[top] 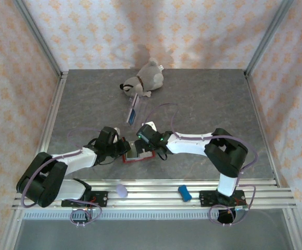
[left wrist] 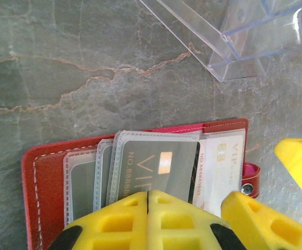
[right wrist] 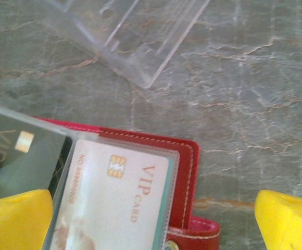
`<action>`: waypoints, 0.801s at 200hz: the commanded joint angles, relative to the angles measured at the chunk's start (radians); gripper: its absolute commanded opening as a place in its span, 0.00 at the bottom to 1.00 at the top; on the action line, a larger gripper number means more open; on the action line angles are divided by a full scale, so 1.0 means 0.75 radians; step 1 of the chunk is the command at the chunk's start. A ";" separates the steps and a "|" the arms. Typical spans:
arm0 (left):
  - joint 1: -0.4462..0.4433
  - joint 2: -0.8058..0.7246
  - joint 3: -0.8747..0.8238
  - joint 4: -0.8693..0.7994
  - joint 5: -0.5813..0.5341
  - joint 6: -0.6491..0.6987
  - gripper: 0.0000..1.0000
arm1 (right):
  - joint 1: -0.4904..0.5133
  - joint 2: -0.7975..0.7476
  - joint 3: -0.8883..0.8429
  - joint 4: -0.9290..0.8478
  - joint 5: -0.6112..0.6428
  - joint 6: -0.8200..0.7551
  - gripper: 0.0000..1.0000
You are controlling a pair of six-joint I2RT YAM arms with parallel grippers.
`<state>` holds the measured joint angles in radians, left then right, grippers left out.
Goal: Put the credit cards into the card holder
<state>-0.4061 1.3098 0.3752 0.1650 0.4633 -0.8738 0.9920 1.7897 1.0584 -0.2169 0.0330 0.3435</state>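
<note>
The red card holder (top: 140, 158) lies open on the table between both arms. A grey-green credit card (left wrist: 156, 166) sits in one of its clear sleeves, and a white VIP card (right wrist: 114, 198) lies in the sleeve to its right, by the snap tab (left wrist: 249, 186). My left gripper (left wrist: 148, 208) is shut with nothing between its yellow fingers, its tips over the sleeves. My right gripper (right wrist: 153, 224) is open wide, one finger on each side of the holder's right half. A blue card (top: 132, 116) stands in a clear case further back.
The clear plastic case (left wrist: 244, 36) stands just beyond the holder. A grey plush dog (top: 143, 80) lies at the back. On the near rail rest a small blue object (top: 184, 192) and a pale lilac one (top: 121, 190). Metal frame posts border the table.
</note>
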 commanded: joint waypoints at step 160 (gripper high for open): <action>-0.008 -0.039 0.022 -0.209 -0.067 0.054 0.00 | -0.001 -0.126 -0.145 0.009 -0.047 -0.035 0.99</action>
<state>-0.4126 1.2919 0.3786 0.1276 0.4606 -0.8631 0.9939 1.7294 0.9405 -0.2012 0.0574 0.3473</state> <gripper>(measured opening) 0.051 0.993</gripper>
